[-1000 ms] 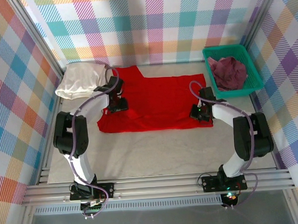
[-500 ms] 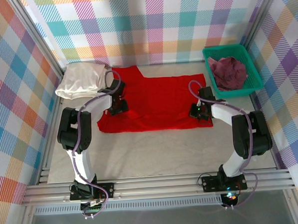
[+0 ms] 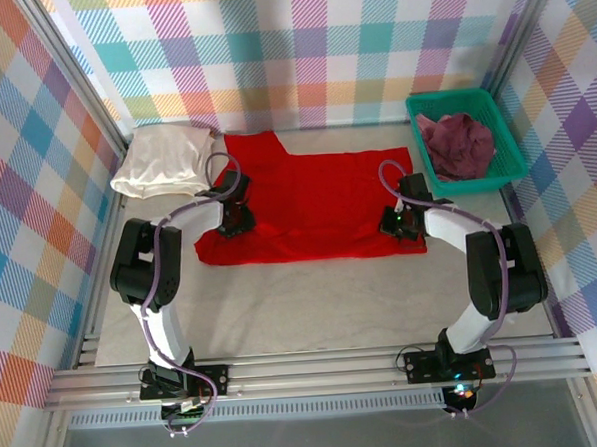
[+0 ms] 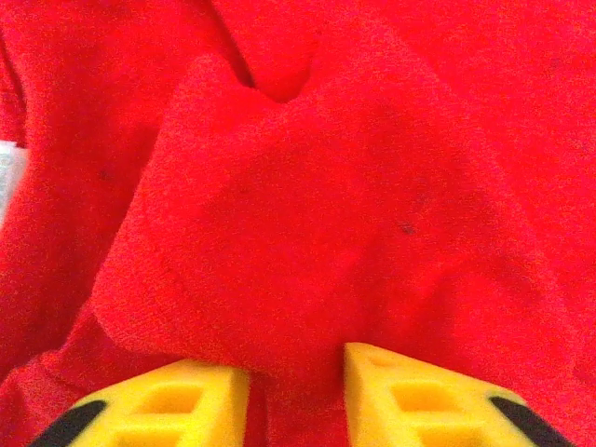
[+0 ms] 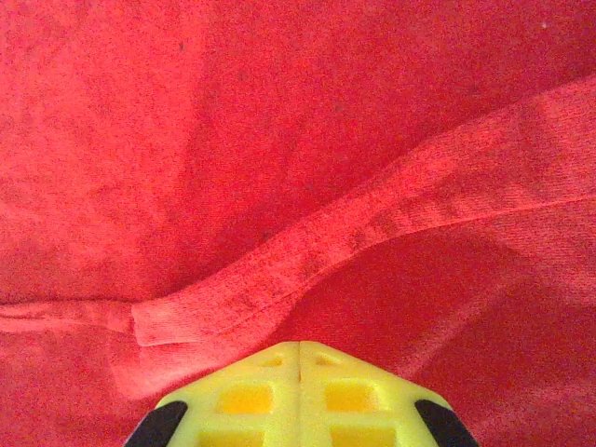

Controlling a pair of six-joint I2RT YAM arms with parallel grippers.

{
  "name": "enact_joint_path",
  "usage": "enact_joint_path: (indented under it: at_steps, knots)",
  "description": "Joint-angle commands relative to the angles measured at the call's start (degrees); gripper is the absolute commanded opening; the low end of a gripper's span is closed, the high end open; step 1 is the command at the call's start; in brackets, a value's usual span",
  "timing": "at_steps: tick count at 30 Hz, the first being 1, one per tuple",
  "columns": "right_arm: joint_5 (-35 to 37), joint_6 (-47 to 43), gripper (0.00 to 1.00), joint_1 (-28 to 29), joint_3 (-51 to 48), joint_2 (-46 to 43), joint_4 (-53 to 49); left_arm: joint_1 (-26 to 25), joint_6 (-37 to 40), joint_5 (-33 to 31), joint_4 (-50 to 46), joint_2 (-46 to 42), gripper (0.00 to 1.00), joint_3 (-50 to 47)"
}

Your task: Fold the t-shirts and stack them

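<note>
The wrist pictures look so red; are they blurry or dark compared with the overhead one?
Left wrist: the red t-shirt looks soft and grainy, its weave smeared, with a dim shadow under the raised fold. Right wrist: sharper, with stitching readable along the folded edge and a soft shadow beneath it. Top external: even light, faint shadows, no glare.

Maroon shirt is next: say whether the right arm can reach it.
Probably yes: the maroon t-shirt lies uncovered in the green basket, close beyond the right pincer, which rests on the red t-shirt.
</note>
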Motion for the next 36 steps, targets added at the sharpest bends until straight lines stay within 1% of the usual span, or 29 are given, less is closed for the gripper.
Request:
enact_joint_path:
  at_steps: [1,4,6,7,10,14,17,23,25,26,27,28,29,32,34,36]
  knots:
    - [-0.43,-0.56,0.00,0.15,-0.58,-2.40,-0.71,-1.10,0.86,-0.62,1.15,-1.83,0.17,0.81]
    - [-0.32,-0.57,0.00,0.10,-0.60,-2.53,-0.81,-1.23,0.98,-0.30,0.54,-1.62,0.11,1.57]
    - [-0.49,-0.49,0.00,0.16,-0.59,-2.53,-0.62,-1.28,1.13,-0.63,0.52,-1.66,0.01,1.58]
    - [-0.58,-0.49,0.00,0.16,-0.59,-2.53,-0.68,-1.28,1.16,-1.08,0.39,-1.74,0.00,1.65]
    - [-0.76,-0.49,0.00,0.15,-0.50,-2.60,-0.95,-1.36,1.48,-1.40,-0.28,-1.88,0.00,2.65]
    - [-0.67,-0.75,0.00,0.16,-0.55,-2.79,-1.08,-1.80,2.58,-2.27,-2.47,-1.32,0.00,6.29]
    - [-0.67,-0.75,0.00,0.16,-0.52,-2.72,-0.89,-2.06,3.76,-2.54,-5.14,1.09,0.00,11.22]
    - [-1.11,-0.53,0.00,0.16,-0.60,-2.97,-1.11,-2.98,4.49,-0.34,-9.18,7.74,0.00,21.34]
    - [-1.03,-0.48,0.00,0.15,-0.53,-2.97,-1.23,-3.53,4.83,0.32,-10.39,9.85,0.13,24.82]
    - [-1.03,-0.57,0.00,0.16,-0.60,-2.97,-1.32,-3.94,5.04,0.61,-11.00,10.88,0.17,26.61]
    - [-1.10,-0.57,0.00,0.16,-0.60,-2.97,-1.33,-4.32,5.13,0.88,-11.77,11.75,0.27,28.76]
    - [-1.11,-0.58,0.00,0.14,-0.55,-2.88,-1.33,-4.56,5.35,0.98,-12.40,12.47,0.34,30.24]
    - [-1.24,-0.57,0.00,0.15,-0.50,-2.88,-1.48,-4.85,5.51,0.98,-13.11,13.10,0.37,32.22]
    - [-1.47,-0.66,0.00,0.16,-0.28,-3.05,-1.74,-5.30,5.62,0.94,-13.05,12.24,0.38,33.53]
    - [-1.42,-0.92,0.00,0.15,-0.16,-3.06,-1.97,-5.41,5.42,1.63,-10.67,9.21,0.38,30.92]
    - [-1.21,-1.13,0.00,0.15,-0.13,-3.15,-2.20,-5.45,4.28,2.24,-7.51,4.95,0.40,25.79]
